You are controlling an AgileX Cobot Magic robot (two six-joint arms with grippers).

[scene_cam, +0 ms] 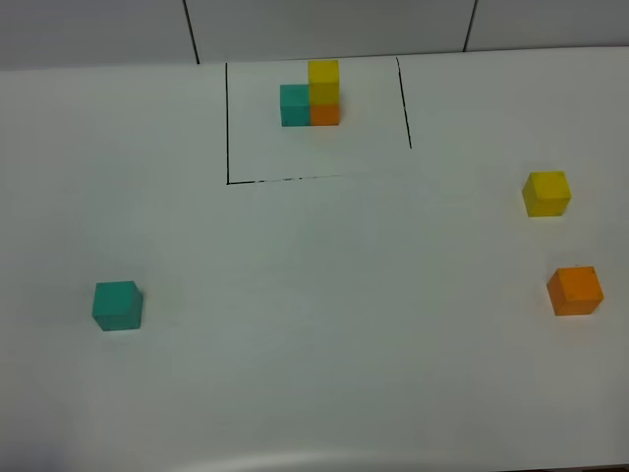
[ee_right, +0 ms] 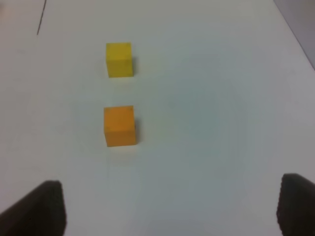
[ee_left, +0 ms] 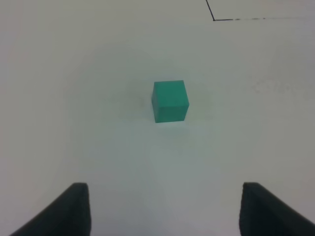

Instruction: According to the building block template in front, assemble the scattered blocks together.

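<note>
The building block template (scene_cam: 313,97) stands at the back inside a thin black drawn rectangle: teal joined to orange, yellow on top of the orange. The loose teal cube (scene_cam: 118,305) sits at the left; it also shows in the left wrist view (ee_left: 170,101), ahead of my open, empty left gripper (ee_left: 165,211). The loose yellow cube (scene_cam: 546,193) and orange cube (scene_cam: 575,290) sit at the right. In the right wrist view the orange cube (ee_right: 119,126) is nearer and the yellow cube (ee_right: 119,59) beyond it, both ahead of my open, empty right gripper (ee_right: 170,206). Neither arm shows in the exterior view.
The cubes lie on a white table (scene_cam: 324,295). A corner of the black drawn rectangle (ee_left: 214,19) shows beyond the teal cube in the left wrist view. A grey panelled wall (scene_cam: 324,25) runs behind the table.
</note>
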